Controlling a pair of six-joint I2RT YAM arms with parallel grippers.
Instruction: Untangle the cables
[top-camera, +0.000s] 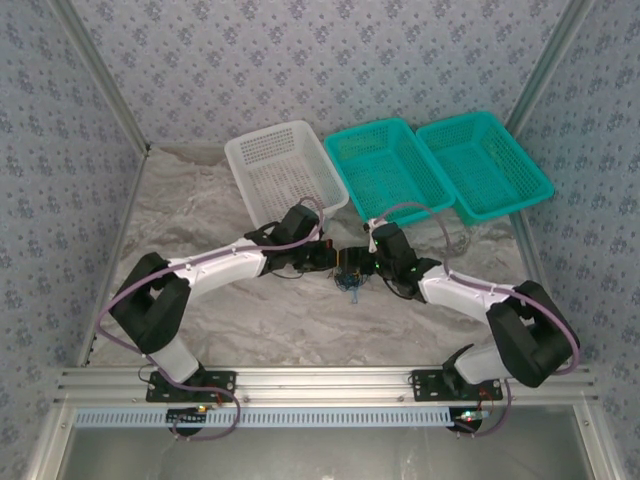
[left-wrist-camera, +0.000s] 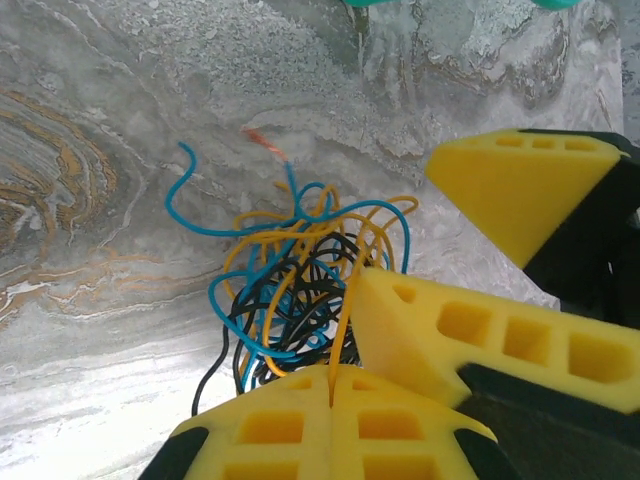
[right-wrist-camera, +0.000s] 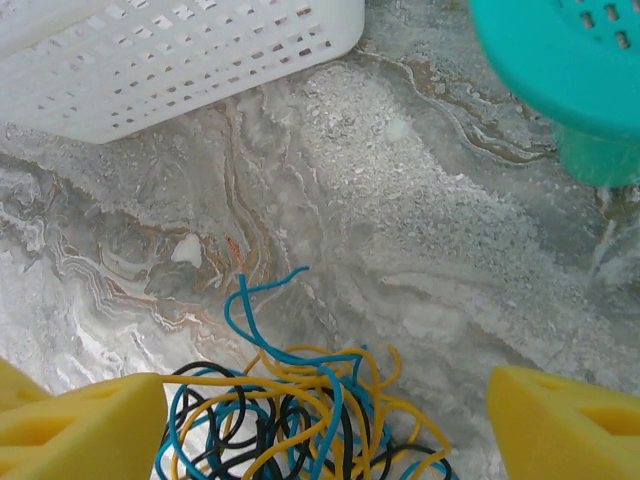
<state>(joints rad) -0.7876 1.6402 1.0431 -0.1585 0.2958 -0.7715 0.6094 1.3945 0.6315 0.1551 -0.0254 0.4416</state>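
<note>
We're over the marbled desk (top-camera: 200, 220), white basket (top-camera: 283, 170) and two teal baskets (top-camera: 385, 165) lying beyond both grippers. Right gripper (right-wrist-camera: 325, 405) stands wide apart, the cables (right-wrist-camera: 300, 425) sitting between its fingers (right-wrist-camera: 80, 430). Left gripper (left-wrist-camera: 330, 390) is pressed together, and it looks to us like one yellow-orange strand is nipped at its tip, the knotted clump just ahead of it.

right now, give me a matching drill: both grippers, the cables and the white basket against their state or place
1 left gripper
2 right gripper
3 cables
4 white basket

a leftmost in the row at the back
b open
c shut on a yellow wire
d tangled, between the two grippers

Pairs: 1-c, 2-b, 3-d, 4-a
</note>
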